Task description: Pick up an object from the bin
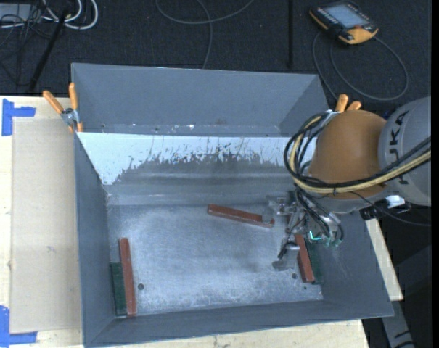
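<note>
While the claw point(288, 251) hangs low at the right end of the bin point(204, 122), a red-brown bar edged with a green strip point(307, 265) lies just beside it.

This bar rests flat on the bin floor near the right wall, running toward the near rim. Its far end is tucked under the claw's metalwork, and contact cannot be confirmed. Whether the claw is apart or together cannot be told, and nothing is seen gripped in it. The step in hand is judged to be the approach. The next move calls for straddling the bar's narrow width, closing on it, and then lifting clear of the sloping wall. A plain red-brown bar point(237, 214) lies near on the left, and a third bar with a green strip point(125, 278) lies well apart at the left end.
</note>
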Tool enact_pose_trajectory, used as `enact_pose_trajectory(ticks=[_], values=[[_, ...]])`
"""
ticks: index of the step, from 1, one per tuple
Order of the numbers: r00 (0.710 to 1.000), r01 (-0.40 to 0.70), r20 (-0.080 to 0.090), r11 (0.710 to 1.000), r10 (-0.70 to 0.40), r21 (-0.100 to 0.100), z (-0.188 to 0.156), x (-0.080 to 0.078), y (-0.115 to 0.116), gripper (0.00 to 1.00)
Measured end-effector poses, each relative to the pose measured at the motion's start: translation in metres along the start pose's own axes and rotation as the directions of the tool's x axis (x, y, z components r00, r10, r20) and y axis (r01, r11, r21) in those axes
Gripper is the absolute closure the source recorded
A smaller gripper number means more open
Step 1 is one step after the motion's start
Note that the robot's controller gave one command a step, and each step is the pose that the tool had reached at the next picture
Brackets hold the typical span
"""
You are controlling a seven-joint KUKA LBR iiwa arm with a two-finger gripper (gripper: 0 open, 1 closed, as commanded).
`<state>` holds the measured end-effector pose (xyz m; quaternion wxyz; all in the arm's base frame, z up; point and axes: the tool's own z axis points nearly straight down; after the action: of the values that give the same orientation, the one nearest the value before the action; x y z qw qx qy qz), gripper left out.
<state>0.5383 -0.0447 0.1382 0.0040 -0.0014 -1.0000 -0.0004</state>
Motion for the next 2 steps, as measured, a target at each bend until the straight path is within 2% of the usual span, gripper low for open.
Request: enact_pose_trajectory(ticks=[1, 2], values=[[1.000, 0.001, 0.007, 1.000, -0.001, 0.001, -0.003, -0.002, 0.000, 0.00], [0.999, 0.035, 0.009, 0.999, -0.035, 0.001, 0.003, -0.055, 0.022, 0.00]])
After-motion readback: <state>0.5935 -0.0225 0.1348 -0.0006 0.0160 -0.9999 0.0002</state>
